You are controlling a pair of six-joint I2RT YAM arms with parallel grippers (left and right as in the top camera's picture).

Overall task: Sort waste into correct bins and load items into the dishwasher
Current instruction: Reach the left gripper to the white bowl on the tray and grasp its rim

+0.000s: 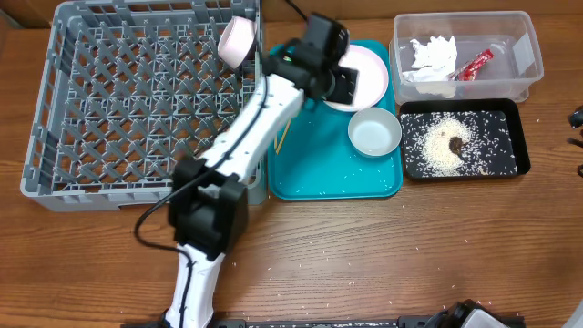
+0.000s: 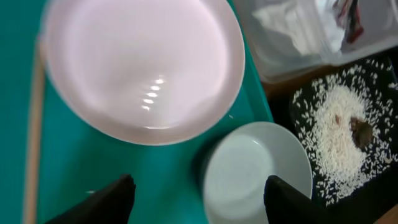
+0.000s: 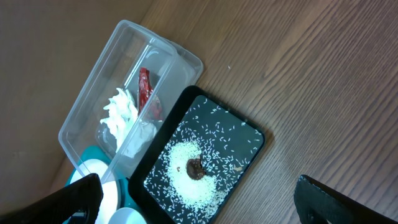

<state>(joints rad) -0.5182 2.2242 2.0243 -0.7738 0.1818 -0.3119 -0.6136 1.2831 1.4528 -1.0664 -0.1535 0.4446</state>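
Note:
My left gripper is open and empty. It hovers over the teal tray between the white round plate and the white bowl. A light wooden chopstick lies on the teal tray, partly under the arm. A small white dish leans at the far right corner of the grey dish rack. The clear tub holds the napkin and the red wrapper. The black tray holds rice and a brown scrap. My right gripper is open and empty off to the right of the black tray.
The teal tray lies between the rack and the bins. A few rice grains are scattered on it and on the wooden table. The left arm crosses the rack's right wall.

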